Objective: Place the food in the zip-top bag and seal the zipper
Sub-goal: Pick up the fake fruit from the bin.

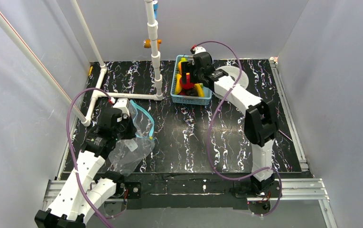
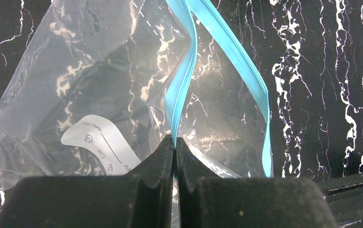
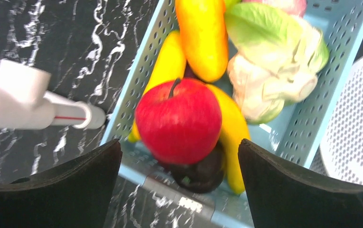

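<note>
The clear zip-top bag lies crumpled at the table's left, its mouth gaping. Its pale-blue zipper runs in two separate strips. My left gripper is shut on one strip of that rim, and in the top view the left gripper sits over the bag. My right gripper stands open just above the food in the blue basket. There a red apple rests on a dark eggplant, with yellow bananas and a pale cauliflower behind. Nothing is between the right fingers.
The basket stands at the back centre of the black marbled table. A white pipe frame rises just left of it, one pipe end close to the basket. A white perforated disc lies to the basket's right.
</note>
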Action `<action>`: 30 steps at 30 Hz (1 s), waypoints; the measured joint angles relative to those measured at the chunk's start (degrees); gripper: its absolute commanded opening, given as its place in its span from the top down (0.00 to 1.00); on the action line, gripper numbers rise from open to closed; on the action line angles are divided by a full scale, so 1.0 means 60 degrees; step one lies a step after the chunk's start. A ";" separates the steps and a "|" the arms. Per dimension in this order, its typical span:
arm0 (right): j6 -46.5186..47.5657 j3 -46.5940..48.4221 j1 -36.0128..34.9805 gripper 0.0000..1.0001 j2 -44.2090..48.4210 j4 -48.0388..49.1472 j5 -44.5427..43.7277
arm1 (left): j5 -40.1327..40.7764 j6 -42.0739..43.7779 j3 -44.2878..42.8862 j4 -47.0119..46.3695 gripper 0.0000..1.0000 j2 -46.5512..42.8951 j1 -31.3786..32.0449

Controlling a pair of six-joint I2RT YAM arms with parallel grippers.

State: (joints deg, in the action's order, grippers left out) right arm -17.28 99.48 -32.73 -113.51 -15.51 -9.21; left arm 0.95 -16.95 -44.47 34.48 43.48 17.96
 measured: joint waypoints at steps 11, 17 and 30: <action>0.1173 0.2259 0.0004 0.16 -0.2364 -0.0499 -0.0051 | -0.0321 0.0007 0.0000 -0.0124 1.00 0.0608 0.0000; 0.1264 0.2233 0.0000 0.48 -0.2393 -0.0528 0.0055 | -0.0568 0.0051 -0.0004 -0.0219 1.00 0.1042 0.0000; 0.0976 -0.0361 0.0000 0.76 0.0867 -0.0641 0.0401 | -0.1286 0.0554 -0.0801 -0.0783 1.00 0.2000 0.0000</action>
State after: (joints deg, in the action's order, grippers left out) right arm -11.42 97.32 -32.73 -108.31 -19.35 -6.81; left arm -6.76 -13.63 -49.28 29.78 55.48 17.96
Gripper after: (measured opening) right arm 0.831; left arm 0.012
